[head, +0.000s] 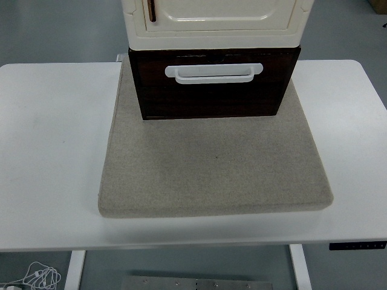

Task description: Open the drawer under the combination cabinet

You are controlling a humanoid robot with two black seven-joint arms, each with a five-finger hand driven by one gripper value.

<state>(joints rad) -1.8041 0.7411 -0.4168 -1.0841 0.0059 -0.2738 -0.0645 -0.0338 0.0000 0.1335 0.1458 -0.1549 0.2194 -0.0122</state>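
A cream cabinet stands at the back middle of the table, with a small brown door handle on its front. Under it sits a dark brown drawer with a white bar handle across its upper front. The drawer front stands about flush with the cabinet above it. Neither of my hands shows in the head view.
The cabinet rests on a beige felt mat laid on the white table. A white cable lies on the floor at the lower left. A control panel sits on the table's front right edge.
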